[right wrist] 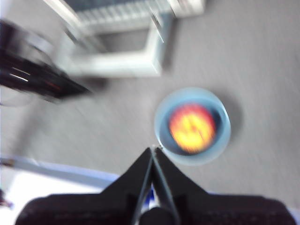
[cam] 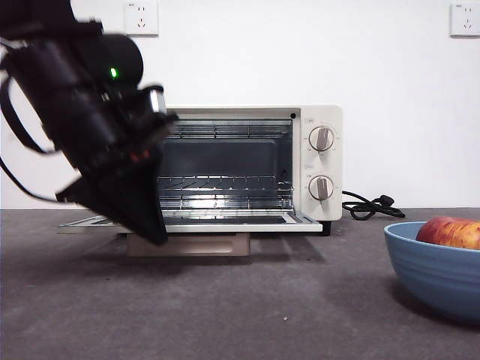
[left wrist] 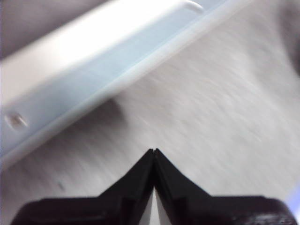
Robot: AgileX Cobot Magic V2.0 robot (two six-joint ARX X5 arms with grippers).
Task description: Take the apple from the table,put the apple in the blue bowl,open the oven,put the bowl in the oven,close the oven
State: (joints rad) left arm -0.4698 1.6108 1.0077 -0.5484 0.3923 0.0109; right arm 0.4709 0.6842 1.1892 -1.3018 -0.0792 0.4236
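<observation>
Oven (cam: 247, 169) open, apple (cam: 452, 232) in bowl (cam: 435, 274); closed empty left hand (cam: 154, 229) beside door. Right hand (right wrist: 153, 152), closed, above bowl, must grasp it next.

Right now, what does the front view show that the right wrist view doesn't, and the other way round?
Only the front view shows the oven's two knobs, wire racks, cord and wall sockets. Only the right wrist view shows the right gripper, jaws shut, above the table, and looks down into the blue bowl. Both show the open oven, the bowl holding the apple, and the left gripper by the dropped door.
</observation>
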